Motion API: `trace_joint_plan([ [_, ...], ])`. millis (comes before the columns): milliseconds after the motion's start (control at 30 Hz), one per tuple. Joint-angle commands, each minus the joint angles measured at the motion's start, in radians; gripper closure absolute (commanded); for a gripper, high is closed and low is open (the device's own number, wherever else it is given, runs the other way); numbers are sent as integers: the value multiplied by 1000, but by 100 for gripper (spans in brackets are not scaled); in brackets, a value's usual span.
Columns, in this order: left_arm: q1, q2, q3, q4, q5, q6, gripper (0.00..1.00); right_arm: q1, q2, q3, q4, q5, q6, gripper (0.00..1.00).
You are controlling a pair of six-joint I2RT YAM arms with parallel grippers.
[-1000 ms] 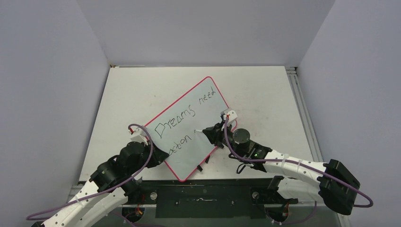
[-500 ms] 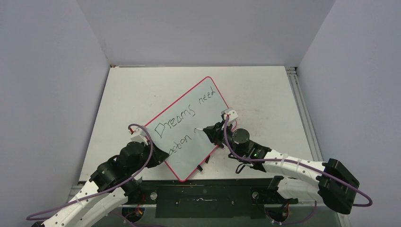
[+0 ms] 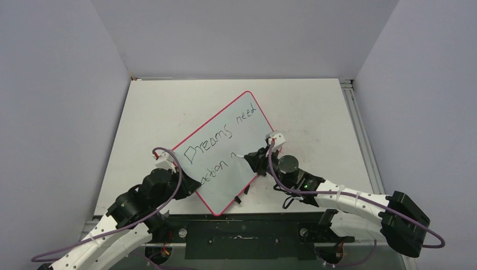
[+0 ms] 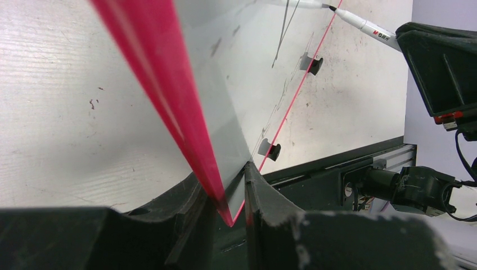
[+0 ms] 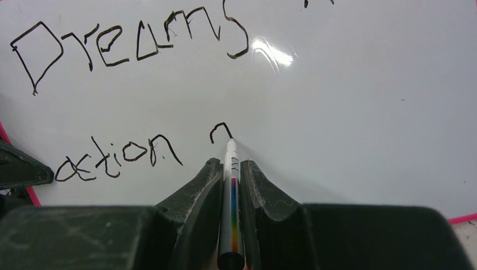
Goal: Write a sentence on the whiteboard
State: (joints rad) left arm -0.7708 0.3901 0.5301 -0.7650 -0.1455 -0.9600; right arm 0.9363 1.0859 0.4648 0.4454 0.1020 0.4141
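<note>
The whiteboard (image 3: 222,188) lies slanted on the table, and my left gripper (image 3: 190,188) is shut on its near-left edge. In the left wrist view that gripper (image 4: 225,185) pinches the pink rim (image 4: 157,84). The sentence (image 3: 208,143) reads "Dreams need" above "action". My right gripper (image 3: 254,159) is shut on a thin white marker (image 5: 232,191) with a rainbow stripe. Seen from the right wrist, that gripper (image 5: 231,166) holds the marker's tip on the board (image 5: 349,112), at the end of a small arched stroke (image 5: 220,130) right of "action" (image 5: 118,157).
The board's two black feet (image 4: 315,64) (image 4: 273,151) stick out along its right edge. A scuffed white tabletop (image 3: 315,112) surrounds the board. A metal rail (image 3: 355,118) borders the table's right side and a black bar (image 3: 242,233) its front. Grey walls close it in.
The marker has drawn a small arched stroke to the right of "action", and the right gripper has shifted slightly right. The left gripper and the board have not moved.
</note>
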Motion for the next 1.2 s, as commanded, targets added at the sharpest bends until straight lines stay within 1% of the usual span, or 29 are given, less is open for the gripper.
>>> trace_joint_plan([
  [0,4,1,19,-5,-31,1,89,-4,-35,-24,-33,15,16,95],
  [467,4,1,21,-6,-32,1,89,-7,-92,-6,9,51,12,95],
  [1167,3,4,21,-6,-31,1,89,-27,-7,12,113,41,0,95],
])
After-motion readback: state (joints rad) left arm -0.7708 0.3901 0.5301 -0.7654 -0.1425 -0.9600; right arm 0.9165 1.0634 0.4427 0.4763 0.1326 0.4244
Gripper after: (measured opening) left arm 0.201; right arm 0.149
